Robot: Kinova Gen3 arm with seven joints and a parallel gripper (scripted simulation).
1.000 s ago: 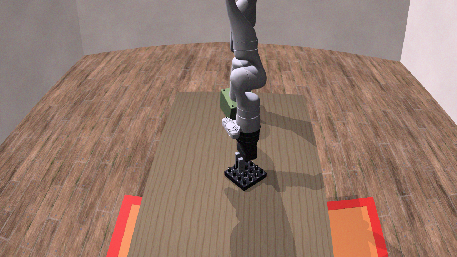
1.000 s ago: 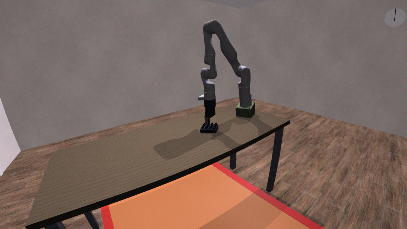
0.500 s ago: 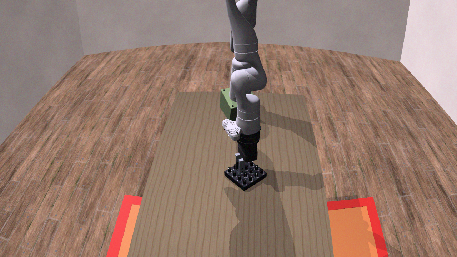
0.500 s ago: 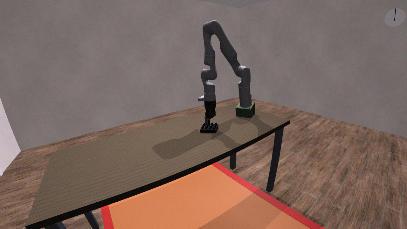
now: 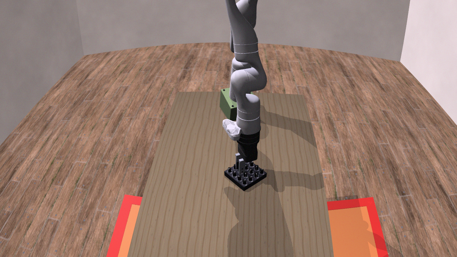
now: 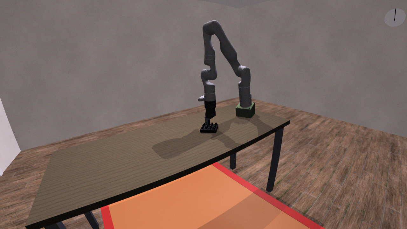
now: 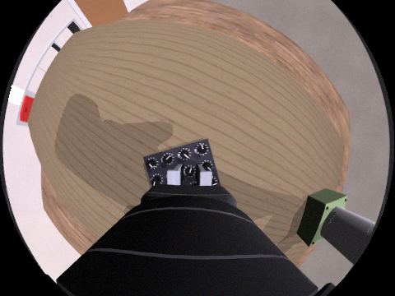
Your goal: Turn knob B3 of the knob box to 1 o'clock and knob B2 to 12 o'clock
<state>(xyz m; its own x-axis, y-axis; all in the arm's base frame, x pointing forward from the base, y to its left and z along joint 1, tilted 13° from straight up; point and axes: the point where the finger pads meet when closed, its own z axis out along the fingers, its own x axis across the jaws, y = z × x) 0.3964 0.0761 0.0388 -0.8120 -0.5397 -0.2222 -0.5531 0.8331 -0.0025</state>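
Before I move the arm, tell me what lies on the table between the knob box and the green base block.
Only the arm's shadow falls between the knob box and the green base block, as the exterior view shows.
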